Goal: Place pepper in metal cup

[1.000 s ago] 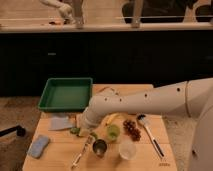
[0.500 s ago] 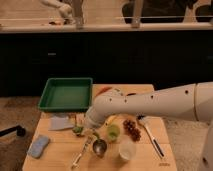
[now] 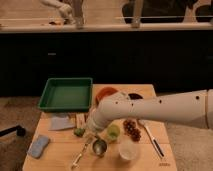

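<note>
The pepper [image 3: 79, 132] is a small dark green shape on the wooden table [image 3: 55, 160], just left of my arm's end. The metal cup [image 3: 100, 146] stands upright near the front edge, right of and below the pepper. My gripper [image 3: 91, 132] hangs at the end of the white arm, which reaches in from the right. The gripper is well above the table between the pepper and the cup. The arm's wrist covers most of it.
A green tray [image 3: 65, 94] sits at the back left. A round light-green fruit [image 3: 113, 131], grapes [image 3: 132, 129], a white cup [image 3: 127, 150] and a utensil [image 3: 150, 137] lie right of the cup. A banana [image 3: 79, 156] is mid-table, and a blue sponge [image 3: 38, 146] and white cloth [image 3: 60, 122] are at left. Bowls [image 3: 106, 92] stand behind.
My arm's end has shifted slightly toward the table's front, nearer the metal cup. The objects on the table have not moved.
</note>
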`<action>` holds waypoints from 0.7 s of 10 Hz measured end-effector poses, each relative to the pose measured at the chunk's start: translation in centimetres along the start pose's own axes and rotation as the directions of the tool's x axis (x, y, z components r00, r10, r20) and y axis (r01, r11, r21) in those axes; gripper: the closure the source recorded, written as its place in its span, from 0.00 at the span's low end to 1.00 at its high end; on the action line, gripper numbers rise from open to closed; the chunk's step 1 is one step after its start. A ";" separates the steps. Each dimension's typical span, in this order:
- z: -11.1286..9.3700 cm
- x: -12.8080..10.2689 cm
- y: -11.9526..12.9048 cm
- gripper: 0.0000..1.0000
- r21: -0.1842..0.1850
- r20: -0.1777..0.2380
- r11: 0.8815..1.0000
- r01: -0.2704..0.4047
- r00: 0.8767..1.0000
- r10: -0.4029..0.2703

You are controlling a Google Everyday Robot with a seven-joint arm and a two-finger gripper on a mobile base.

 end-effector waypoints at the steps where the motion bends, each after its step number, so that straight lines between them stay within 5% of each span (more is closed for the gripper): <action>1: 0.0 -0.2 0.4 1.00 -0.002 0.004 1.000 0.004 1.000 -0.004; 5: -2.6 -1.8 1.6 1.00 0.038 0.025 0.998 0.044 0.999 -0.045; 7: -3.2 -1.8 2.0 1.00 0.056 0.119 0.997 0.059 0.991 -0.065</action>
